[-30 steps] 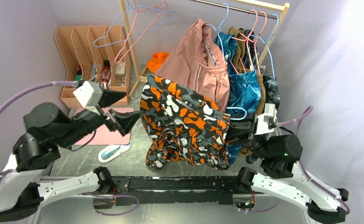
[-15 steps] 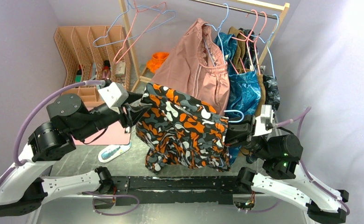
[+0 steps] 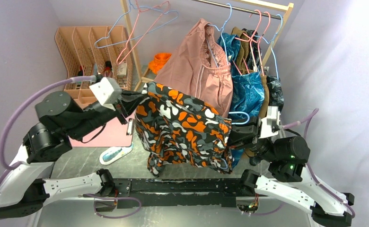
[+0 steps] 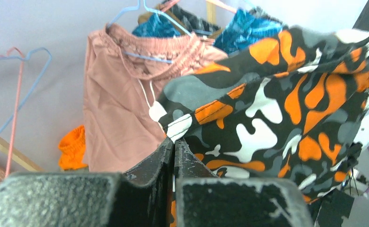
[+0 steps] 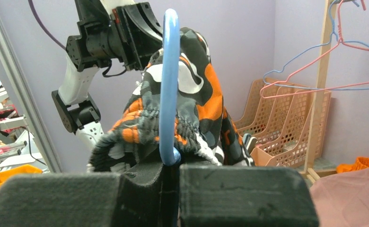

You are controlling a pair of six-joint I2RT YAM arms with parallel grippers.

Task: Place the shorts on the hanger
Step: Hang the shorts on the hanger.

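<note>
Left claw (image 3: pixel 136 97) is pinched shut on the shorts (image 3: pixel 182 127), right claw (image 3: pixel 233 135) clamps the hanger (image 5: pixel 168 71). The shorts drape midair between them. I'd spread the fabric gently and avoid yanking.

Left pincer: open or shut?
Shut. In the left wrist view the left pincer shows no gap between its jaws, with an edge of the shorts pinched between them.

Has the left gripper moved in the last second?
Yes. The left gripper has swung right and away from the arm bases, from over the pink mat toward the wooden rack post, and closed on the shorts at their upper left corner.
</note>
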